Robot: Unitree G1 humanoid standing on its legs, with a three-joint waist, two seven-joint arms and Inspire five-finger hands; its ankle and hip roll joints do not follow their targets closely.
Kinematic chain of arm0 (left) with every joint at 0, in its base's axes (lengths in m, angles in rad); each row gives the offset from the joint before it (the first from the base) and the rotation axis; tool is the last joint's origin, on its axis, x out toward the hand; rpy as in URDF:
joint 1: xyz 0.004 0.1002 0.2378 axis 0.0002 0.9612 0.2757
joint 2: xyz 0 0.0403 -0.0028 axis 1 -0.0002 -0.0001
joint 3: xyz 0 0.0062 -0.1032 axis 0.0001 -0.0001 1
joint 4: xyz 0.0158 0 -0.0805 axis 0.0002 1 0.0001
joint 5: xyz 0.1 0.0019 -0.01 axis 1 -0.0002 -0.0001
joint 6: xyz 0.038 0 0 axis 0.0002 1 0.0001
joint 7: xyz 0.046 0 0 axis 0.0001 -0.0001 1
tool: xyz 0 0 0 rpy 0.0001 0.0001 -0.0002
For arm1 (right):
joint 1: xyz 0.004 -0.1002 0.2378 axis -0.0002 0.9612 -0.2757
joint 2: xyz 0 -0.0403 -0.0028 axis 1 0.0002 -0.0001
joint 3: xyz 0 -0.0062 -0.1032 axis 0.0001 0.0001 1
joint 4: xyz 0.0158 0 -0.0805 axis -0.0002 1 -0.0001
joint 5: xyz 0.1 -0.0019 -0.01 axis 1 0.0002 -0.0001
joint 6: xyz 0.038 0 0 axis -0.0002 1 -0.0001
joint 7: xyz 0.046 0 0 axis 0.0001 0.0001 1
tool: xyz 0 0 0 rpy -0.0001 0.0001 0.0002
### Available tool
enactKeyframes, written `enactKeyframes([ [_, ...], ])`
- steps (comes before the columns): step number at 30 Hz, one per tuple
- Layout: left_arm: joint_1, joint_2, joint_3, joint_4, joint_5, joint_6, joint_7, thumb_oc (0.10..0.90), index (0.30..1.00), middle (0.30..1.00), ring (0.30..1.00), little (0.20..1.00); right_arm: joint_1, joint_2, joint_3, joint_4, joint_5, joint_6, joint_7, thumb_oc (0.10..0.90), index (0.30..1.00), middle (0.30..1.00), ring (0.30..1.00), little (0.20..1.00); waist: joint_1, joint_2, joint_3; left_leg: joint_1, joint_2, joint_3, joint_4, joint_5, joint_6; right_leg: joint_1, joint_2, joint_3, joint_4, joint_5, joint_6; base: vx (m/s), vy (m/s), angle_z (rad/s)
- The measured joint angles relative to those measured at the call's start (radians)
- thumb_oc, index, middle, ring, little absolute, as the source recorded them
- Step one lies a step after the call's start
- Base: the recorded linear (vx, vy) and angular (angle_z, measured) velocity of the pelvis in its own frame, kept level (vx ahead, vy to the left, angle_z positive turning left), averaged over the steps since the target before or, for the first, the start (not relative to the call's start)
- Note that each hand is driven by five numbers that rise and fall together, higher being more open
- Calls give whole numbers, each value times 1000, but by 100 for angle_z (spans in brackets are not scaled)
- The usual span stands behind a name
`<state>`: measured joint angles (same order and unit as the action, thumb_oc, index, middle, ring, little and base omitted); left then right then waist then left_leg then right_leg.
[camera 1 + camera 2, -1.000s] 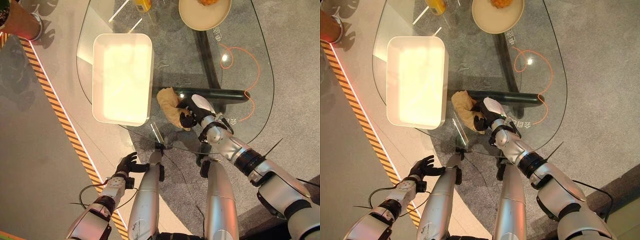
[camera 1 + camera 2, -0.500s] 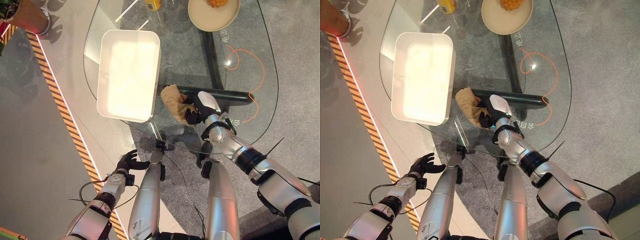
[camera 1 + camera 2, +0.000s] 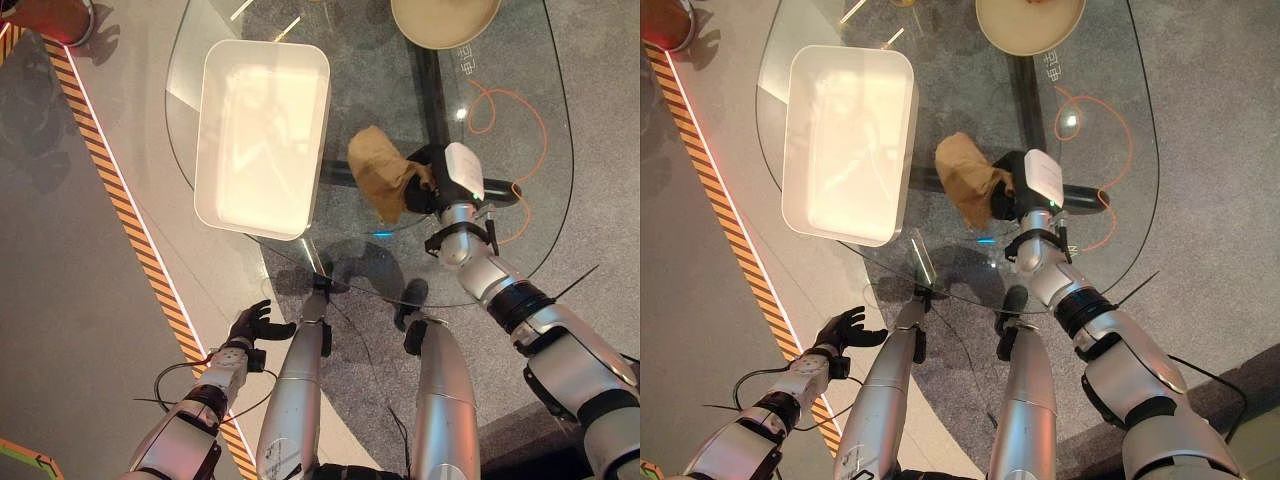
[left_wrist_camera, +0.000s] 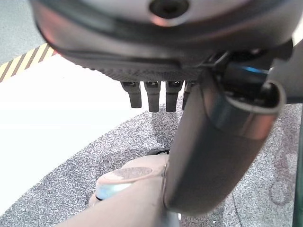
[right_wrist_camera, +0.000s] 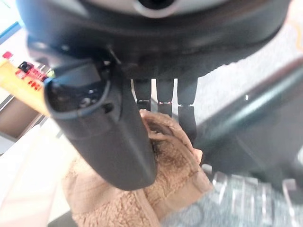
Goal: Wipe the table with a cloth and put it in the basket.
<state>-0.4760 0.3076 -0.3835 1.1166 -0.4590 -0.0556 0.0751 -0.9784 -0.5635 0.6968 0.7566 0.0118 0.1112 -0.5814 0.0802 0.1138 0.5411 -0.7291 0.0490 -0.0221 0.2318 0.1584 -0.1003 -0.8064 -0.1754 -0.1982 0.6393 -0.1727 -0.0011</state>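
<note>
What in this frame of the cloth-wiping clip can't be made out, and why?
- Plate: its far part, and what lies on it, is cut off by the top edge of both eye views.
- Cloth: the part under the right hand is covered by that hand.
- Basket: glare whitens its inside in the eye views, so its contents can't be told.
- Left hand: the wrist view shows fingertips only; the thumb blocks the rest.

I can make out a short row of white characters (image 3: pixel 468 68) printed on the glass tabletop (image 3: pixel 540 130), near its far edge and just beside the tan plate (image 3: pixel 440 22), but I cannot read them. The yellow bottle (image 5: pixel 19 80) carries a red label whose print is too small to read. A yellow-and-black hazard stripe (image 3: pixel 110 190) marks the floor.
</note>
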Motion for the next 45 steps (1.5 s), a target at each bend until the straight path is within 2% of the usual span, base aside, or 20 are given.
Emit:
enactKeyframes([
  [8, 0, 25, -3, 0, -3, -4, -6, 800, 900, 900, 900, 900, -35, -14, -28, 98, -5, 10, -101, 100, 300, 300, 300, 200, 0, -1, 0, -21, -2, -15, 14, -3, 5, -4, -1, -13, -4, 2, 1, -5, -5, 2],
  [20, -1, 45, -32, 0, -17, -10, -24, 800, 900, 900, 900, 900, -81, -21, -170, 310, 27, -13, -191, 100, 300, 300, 300, 200, 2, -16, 4, -31, -5, -16, 17, -4, 11, -7, -2, -13, -15, 9, 8, 0, 0, 0],
  [30, -6, 77, -31, 0, -17, -10, -45, 800, 900, 900, 900, 900, -79, -43, -236, 405, 92, -34, -210, 100, 300, 300, 300, 200, -1, -19, 5, -36, -5, -16, 32, -10, 19, -3, -1, -13, -19, 14, 11, 0, 0, 0],
  [45, -12, 104, -29, 5, -18, -10, -64, 800, 900, 900, 900, 900, -69, -69, -285, 424, 186, -2, -223, 100, 300, 300, 300, 200, -7, -37, 6, -43, -4, -15, 32, -12, 22, -2, 2, -13, -39, 25, 16, 0, 0, 0],
])
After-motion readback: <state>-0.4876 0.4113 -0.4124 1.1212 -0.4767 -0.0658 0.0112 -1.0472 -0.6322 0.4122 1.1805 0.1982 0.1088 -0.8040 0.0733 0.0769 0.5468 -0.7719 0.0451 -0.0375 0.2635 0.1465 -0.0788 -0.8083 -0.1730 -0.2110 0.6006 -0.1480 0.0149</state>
